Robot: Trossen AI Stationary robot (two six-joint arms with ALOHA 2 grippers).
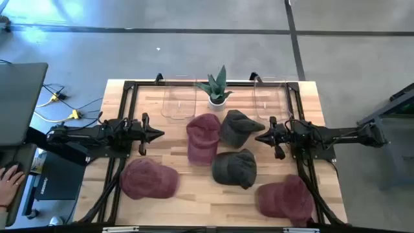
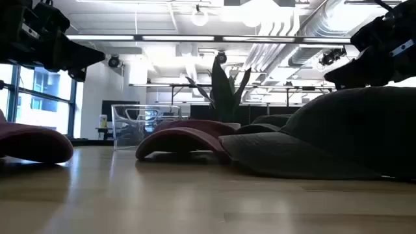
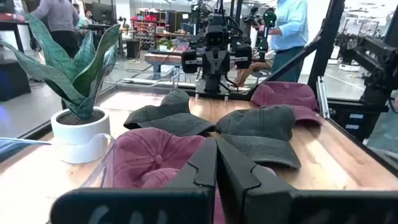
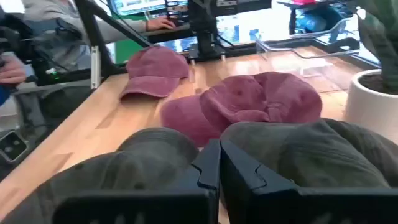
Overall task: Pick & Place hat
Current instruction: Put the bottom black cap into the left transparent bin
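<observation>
Several caps lie flat on the wooden table (image 1: 162, 206). A maroon one (image 1: 202, 137) and a dark grey one (image 1: 238, 127) lie in the middle, with another grey cap (image 1: 235, 167) nearer. Two more maroon caps lie at the near left (image 1: 149, 179) and near right (image 1: 284, 198). My left gripper (image 1: 158, 134) hovers shut left of the middle maroon cap (image 3: 149, 155), pointing at it. My right gripper (image 1: 259, 138) hovers shut right of the grey cap (image 4: 311, 149), pointing left. Neither touches a hat.
Two clear plastic bins (image 1: 179, 100) (image 1: 270, 98) stand at the far edge with a potted plant (image 1: 218, 87) between them. A black frame (image 1: 129, 87) runs round the table. A person's hand (image 1: 8, 178) rests at a desk off the left side.
</observation>
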